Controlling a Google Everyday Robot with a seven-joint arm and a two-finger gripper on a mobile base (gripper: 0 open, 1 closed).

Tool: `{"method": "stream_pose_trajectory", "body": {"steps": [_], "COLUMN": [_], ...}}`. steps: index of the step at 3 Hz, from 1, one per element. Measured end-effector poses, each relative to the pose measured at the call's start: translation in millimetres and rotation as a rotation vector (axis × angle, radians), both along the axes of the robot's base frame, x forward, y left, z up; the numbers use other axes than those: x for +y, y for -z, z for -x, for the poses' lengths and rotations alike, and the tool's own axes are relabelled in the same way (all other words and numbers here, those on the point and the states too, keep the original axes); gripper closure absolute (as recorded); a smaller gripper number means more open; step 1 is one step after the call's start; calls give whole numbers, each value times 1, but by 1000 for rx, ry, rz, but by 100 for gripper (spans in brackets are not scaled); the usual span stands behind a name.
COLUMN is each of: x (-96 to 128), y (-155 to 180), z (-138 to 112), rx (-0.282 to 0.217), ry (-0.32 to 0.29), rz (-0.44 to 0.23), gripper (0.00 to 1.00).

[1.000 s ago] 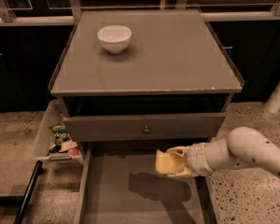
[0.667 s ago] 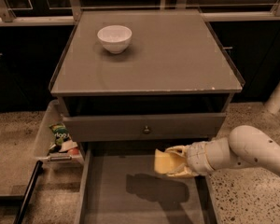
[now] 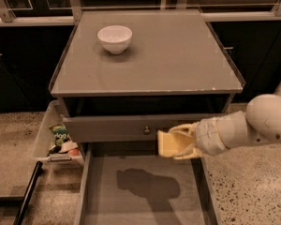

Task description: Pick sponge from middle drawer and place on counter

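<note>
My gripper (image 3: 174,141) comes in from the right on a white arm and is shut on the sponge (image 3: 166,144), a pale-yellow foam block. It holds the sponge in the air above the open middle drawer (image 3: 140,191), in front of the grey drawer front with a round knob (image 3: 146,130). The drawer floor shows only the arm's shadow. The counter (image 3: 178,60) is the grey cabinet top behind and above the gripper, with a chipped front edge.
A white bowl (image 3: 114,38) stands on the counter at the back left. A clear bin (image 3: 60,139) with snack packets hangs at the cabinet's left. Speckled floor lies on both sides. Dark cabinets stand behind.
The gripper with the sponge has risen a little, now level with the drawer front above the open drawer.
</note>
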State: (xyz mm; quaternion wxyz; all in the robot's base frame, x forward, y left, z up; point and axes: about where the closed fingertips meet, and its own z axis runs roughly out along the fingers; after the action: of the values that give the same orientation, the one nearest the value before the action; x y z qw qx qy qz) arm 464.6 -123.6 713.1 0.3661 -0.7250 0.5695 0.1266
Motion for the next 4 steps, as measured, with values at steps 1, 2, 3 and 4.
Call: {"method": "stream_pose_trajectory", "body": {"steps": [1,2,3,4], "x": [0,7,14,14], "y": [-57,-117,-190,-190], "z": [-15,-32,-50,-50], "rx": [-41,-105,-188,-188], "ry": [-57,-93,-102,-101], "rz": [12,41,62,62], "gripper": [100,100,100,100]}}
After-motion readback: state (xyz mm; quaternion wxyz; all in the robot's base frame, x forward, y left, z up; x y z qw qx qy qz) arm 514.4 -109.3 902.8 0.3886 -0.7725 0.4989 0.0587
